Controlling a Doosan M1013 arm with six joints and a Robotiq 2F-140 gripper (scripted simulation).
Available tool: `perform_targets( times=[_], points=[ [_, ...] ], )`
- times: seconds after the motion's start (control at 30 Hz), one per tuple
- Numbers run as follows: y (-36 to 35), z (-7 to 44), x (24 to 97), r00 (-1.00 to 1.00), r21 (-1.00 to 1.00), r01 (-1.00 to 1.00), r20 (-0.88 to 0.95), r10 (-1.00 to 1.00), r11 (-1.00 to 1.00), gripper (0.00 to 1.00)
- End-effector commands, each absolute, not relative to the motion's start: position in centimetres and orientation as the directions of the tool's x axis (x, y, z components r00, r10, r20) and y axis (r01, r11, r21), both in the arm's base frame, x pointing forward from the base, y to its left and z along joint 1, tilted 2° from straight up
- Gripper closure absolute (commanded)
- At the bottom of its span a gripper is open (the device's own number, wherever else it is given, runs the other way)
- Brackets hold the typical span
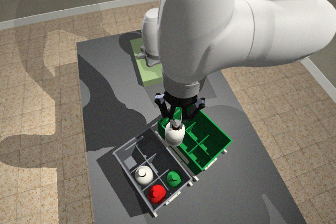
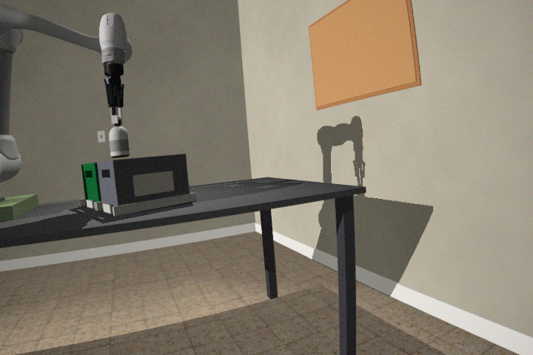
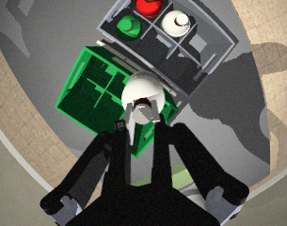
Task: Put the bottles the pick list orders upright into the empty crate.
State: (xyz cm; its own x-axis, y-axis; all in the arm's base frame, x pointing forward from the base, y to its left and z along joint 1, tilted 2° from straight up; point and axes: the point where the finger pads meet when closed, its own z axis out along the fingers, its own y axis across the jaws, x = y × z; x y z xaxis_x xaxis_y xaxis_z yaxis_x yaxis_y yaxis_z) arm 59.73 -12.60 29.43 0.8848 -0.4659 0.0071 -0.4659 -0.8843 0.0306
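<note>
My gripper is shut on the neck of a white bottle. The bottle hangs upright above the crates, over the near-arm end of the green crate, and hides part of it. The green crate's visible compartments hold no bottle. The grey crate holds another white bottle, a green bottle and a red bottle. I cannot see the pick list.
Both crates stand close side by side on the dark grey table. Thin dividers split their insides. A pale green block lies under the arm's base. An orange board hangs on the wall.
</note>
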Motion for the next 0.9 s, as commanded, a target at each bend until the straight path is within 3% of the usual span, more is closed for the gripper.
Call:
perform_targets(
  times=[0.0,0.87],
  points=[
    [-12.1,29.4,59.9,0.885,0.030,-0.466,0.007,-0.466,-0.884,1.00],
    [-7.7,29.3,61.0,0.885,0.030,-0.466,0.007,-0.466,-0.884,1.00]
  ],
)
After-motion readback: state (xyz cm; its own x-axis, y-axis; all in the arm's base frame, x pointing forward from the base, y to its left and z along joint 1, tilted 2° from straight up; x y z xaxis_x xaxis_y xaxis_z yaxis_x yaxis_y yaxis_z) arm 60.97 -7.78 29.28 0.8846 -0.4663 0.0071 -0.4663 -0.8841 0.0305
